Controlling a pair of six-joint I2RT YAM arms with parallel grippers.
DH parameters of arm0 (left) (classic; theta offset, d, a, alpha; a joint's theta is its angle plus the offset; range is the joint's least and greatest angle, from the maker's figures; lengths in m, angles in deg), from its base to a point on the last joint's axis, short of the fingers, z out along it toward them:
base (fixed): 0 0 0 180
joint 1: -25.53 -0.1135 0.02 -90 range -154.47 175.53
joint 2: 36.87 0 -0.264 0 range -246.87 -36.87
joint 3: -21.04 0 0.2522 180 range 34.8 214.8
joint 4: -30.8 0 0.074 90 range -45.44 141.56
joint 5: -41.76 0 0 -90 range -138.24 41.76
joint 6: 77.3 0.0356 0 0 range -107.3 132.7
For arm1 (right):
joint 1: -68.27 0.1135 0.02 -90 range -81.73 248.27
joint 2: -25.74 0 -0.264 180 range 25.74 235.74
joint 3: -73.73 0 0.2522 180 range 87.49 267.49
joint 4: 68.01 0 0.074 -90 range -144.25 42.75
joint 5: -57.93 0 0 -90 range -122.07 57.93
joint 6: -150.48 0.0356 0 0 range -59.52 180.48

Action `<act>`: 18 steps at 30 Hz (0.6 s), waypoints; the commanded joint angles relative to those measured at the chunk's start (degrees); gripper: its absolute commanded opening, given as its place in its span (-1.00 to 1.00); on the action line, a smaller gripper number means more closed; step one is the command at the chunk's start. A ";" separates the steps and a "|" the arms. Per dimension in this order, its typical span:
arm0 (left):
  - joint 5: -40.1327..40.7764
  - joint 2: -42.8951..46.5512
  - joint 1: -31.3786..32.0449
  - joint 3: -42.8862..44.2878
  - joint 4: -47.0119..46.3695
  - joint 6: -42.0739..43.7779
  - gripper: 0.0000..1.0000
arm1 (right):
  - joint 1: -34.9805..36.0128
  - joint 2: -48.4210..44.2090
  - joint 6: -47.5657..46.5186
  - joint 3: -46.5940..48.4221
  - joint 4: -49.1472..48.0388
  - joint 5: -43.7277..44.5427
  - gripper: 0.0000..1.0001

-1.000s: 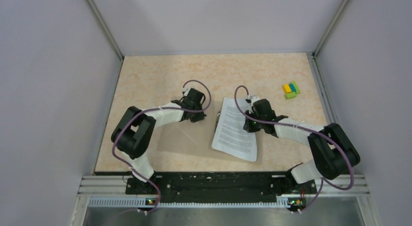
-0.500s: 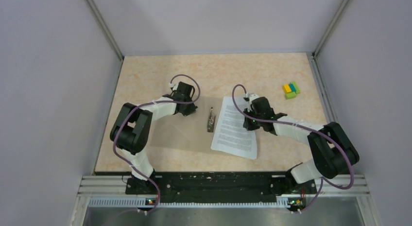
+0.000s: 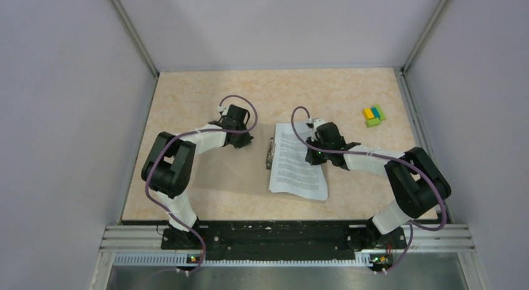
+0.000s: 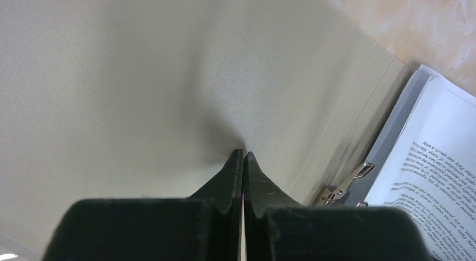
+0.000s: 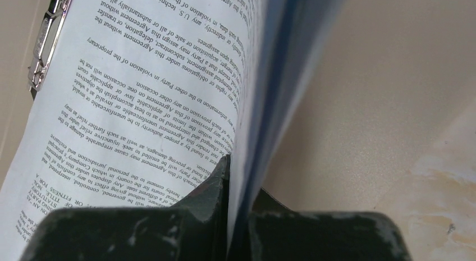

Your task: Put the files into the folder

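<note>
Pinching files (image 3: pixel 298 171) edge, right hand (image 5: pixel 237 174) over folder (image 3: pixel 231 171).

Files (image 3: pixel 298 168) on folder (image 3: pixel 231 171), beside clip (image 3: pixel 271 153)

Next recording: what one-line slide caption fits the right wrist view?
Right claw pinching the edge of the printed sheets above the open folder, clip at left.

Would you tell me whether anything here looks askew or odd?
Only the files: their right edge is pinched up in the right gripper, so the sheets curl and fan apart instead of lying flat on the open folder.
</note>
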 commanded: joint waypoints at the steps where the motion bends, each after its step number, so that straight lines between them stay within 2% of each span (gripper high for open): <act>1: 1.65 -2.30 -0.38 -2.35 4.54 1.57 -1.00 | 0.87 0.26 1.74 1.74 -3.83 1.08 -1.00; 6: 1.55 -1.78 -0.15 -2.46 4.48 1.42 -1.00 | 0.49 -0.85 3.81 1.96 -3.06 6.41 -1.00; 18: 1.57 -0.62 0.03 -3.43 4.34 1.34 -1.00 | -1.56 1.53 11.07 4.30 -2.27 11.29 -1.00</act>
